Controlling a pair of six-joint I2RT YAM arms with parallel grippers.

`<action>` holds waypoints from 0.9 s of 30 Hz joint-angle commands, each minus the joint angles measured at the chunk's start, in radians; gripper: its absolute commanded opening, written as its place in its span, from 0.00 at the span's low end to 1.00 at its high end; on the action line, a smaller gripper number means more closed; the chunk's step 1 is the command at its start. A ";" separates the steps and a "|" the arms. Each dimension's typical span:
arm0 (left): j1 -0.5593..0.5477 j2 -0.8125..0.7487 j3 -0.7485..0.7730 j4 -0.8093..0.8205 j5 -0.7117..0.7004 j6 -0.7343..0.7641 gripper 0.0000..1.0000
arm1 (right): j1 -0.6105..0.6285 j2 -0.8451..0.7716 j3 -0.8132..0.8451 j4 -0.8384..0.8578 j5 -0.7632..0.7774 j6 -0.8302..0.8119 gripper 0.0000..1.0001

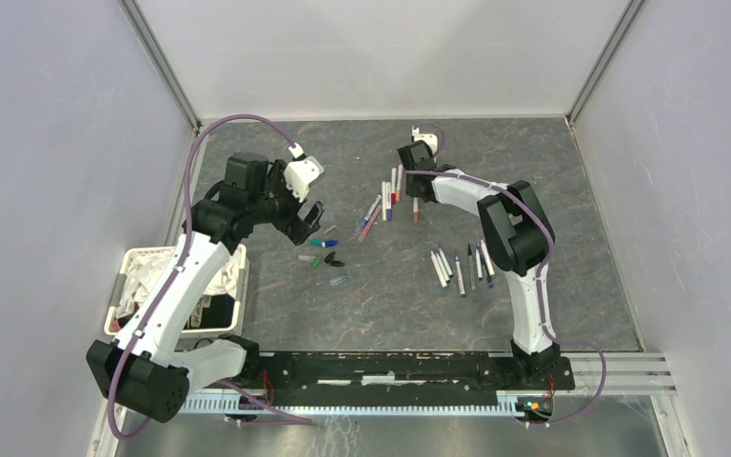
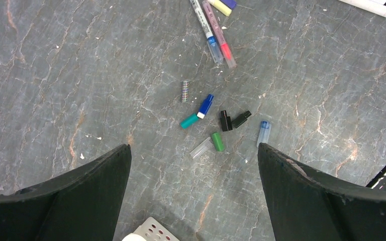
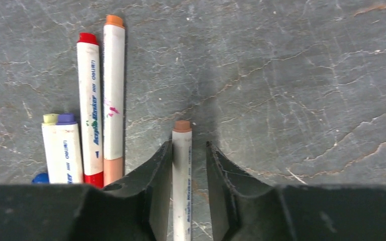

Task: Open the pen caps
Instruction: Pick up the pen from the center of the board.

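Observation:
Several loose pen caps (image 1: pixel 325 257) lie on the grey table; the left wrist view shows blue-white (image 2: pixel 205 106), teal (image 2: pixel 189 120), two black (image 2: pixel 225 120), green (image 2: pixel 217 141) and clear ones. My left gripper (image 1: pixel 309 221) hovers above them, open wide and empty (image 2: pixel 193 147). My right gripper (image 1: pixel 414 190) is low at the table, its jaws straddling a white pen with a brown end (image 3: pixel 182 150). The left finger touches the barrel and a gap shows at the right finger (image 3: pixel 216 165). More pens (image 3: pixel 95 100) lie beside it.
A group of pens (image 1: pixel 462 267) lies at centre right and another (image 1: pixel 376 209) in the middle. Two capped pens (image 2: pixel 213 35) lie beyond the caps. A white basket (image 1: pixel 124 286) with clutter stands at the left edge. Grey walls enclose the table.

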 commanded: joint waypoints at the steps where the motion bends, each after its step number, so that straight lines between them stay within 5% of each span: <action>1: -0.003 -0.025 0.045 -0.010 0.009 -0.008 1.00 | -0.006 -0.028 -0.051 -0.086 -0.015 -0.013 0.36; 8: -0.002 -0.030 0.049 -0.020 0.009 -0.017 1.00 | -0.005 -0.065 -0.160 -0.052 -0.035 0.003 0.31; 14: -0.002 -0.027 0.050 -0.015 0.025 -0.048 1.00 | -0.007 -0.080 -0.118 -0.079 -0.054 0.025 0.00; 20: -0.002 0.005 0.030 0.047 0.038 -0.119 1.00 | -0.006 -0.264 -0.154 -0.009 -0.123 0.135 0.00; 27: -0.003 0.080 0.061 0.121 0.178 -0.284 1.00 | 0.078 -0.660 -0.501 0.404 -0.153 0.293 0.00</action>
